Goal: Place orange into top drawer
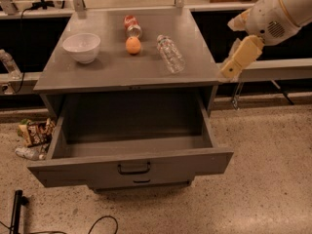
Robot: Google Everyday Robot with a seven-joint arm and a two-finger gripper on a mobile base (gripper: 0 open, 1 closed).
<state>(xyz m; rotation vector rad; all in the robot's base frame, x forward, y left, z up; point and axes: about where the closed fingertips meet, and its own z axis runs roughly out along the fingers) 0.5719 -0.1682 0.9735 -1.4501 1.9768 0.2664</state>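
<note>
Grey cabinet top [112,69] bears smooth round orange [133,45]; pincer [230,71] by its edge, state unclear.

White bowl [82,53], soda can [131,25], plastic bottle [170,53]

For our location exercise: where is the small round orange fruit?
Camera view: the orange fruit sits mid-back on the grey cabinet top, between white bowl and clear plastic bottle; the gripper hangs past its right edge.
</note>
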